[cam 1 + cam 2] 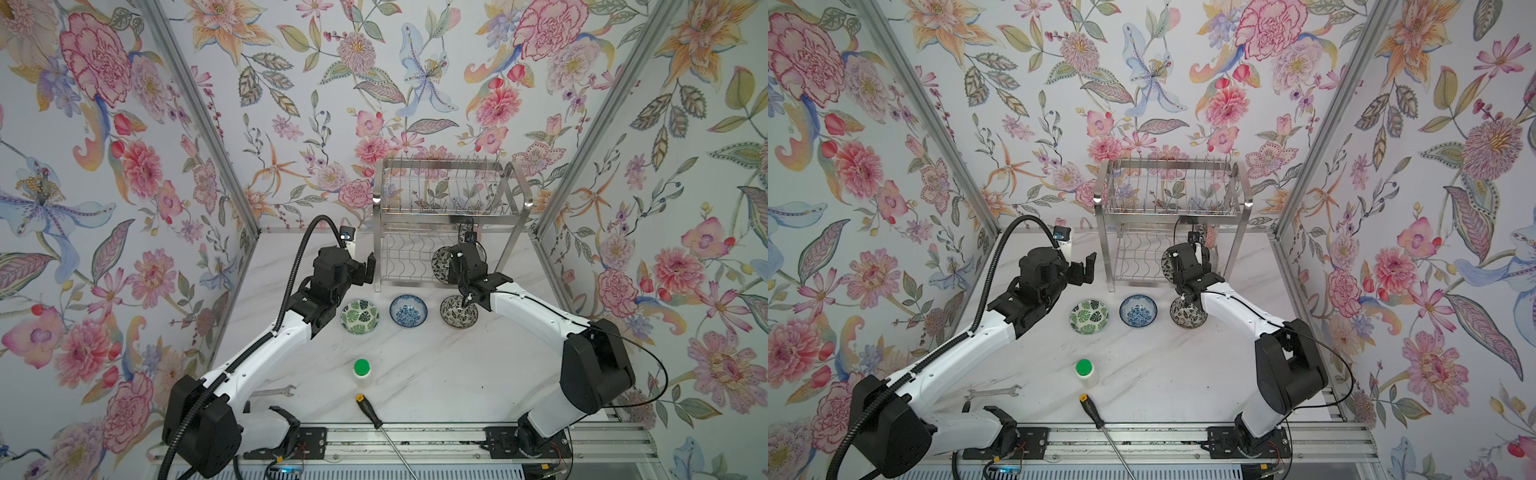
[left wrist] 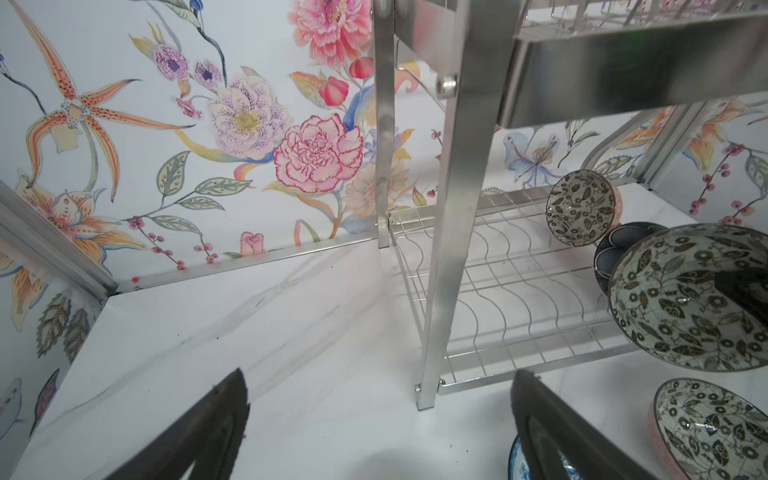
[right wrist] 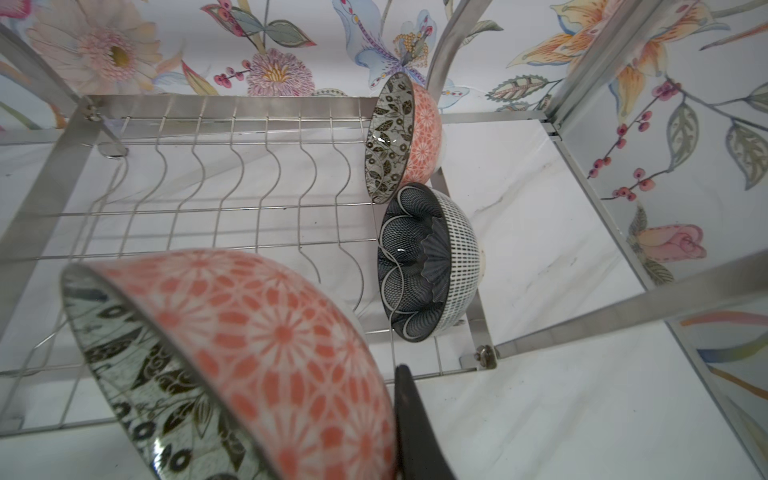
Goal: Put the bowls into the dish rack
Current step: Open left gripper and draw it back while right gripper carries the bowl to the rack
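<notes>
The steel dish rack (image 1: 449, 208) (image 1: 1171, 199) stands at the back of the table. My right gripper (image 1: 451, 266) (image 3: 384, 386) is shut on the rim of a tilted black-and-white floral bowl (image 1: 439, 266) (image 3: 257, 332) (image 2: 685, 299) in front of the lower wavy shelf (image 3: 232, 199). On that shelf's right end, a floral bowl (image 3: 399, 137) and a navy bowl (image 3: 424, 262) stand on edge. On the table lie a green leaf bowl (image 1: 360, 317), a blue floral bowl (image 1: 408, 310) and another black-and-white bowl (image 1: 459, 311). My left gripper (image 1: 368, 270) (image 2: 380, 386) hangs open and empty by the rack's left front leg (image 2: 444, 249).
Nearer the front of the table stand a green-capped white bottle (image 1: 361, 372), a wrench (image 1: 276, 390) and a black-handled screwdriver (image 1: 370, 411). Flowered walls close in the back and both sides. The rack's upper tier (image 1: 440, 187) holds only upright prongs.
</notes>
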Controlling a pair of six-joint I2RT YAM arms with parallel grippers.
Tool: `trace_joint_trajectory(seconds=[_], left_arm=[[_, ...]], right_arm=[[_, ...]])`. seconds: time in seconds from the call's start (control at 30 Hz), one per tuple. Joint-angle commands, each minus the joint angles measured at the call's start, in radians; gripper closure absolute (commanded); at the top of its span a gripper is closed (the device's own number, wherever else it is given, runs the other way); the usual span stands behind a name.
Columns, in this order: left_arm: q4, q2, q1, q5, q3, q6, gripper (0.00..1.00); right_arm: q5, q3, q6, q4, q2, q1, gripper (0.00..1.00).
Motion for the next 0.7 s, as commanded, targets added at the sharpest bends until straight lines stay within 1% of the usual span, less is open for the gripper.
trace_joint_trajectory(seconds=[0.0, 0.1, 0.23, 0.5, 0.67], left_arm=[[-0.034, -0.029, 0.013, 0.028, -0.018, 0.033, 0.01], [-0.039, -0.037, 0.025, 0.047, -0.017, 0.043, 0.01], [-0.078, -0.033, 0.056, 0.038, 0.003, 0.034, 0.01], [-0.091, -0.047, 0.084, 0.047, -0.001, 0.034, 0.01], [-0.094, -0.052, 0.094, 0.054, -0.005, 0.037, 0.01]], right_arm=[[0.148, 0.074, -0.006, 0.096, 0.055, -0.001, 1.00], [0.203, 0.132, -0.020, 0.105, 0.128, 0.001, 1.00], [0.257, 0.228, -0.046, 0.104, 0.229, 0.003, 1.00], [0.287, 0.379, -0.130, 0.124, 0.378, -0.021, 1.00], [0.272, 0.452, -0.181, 0.136, 0.441, -0.035, 1.00]])
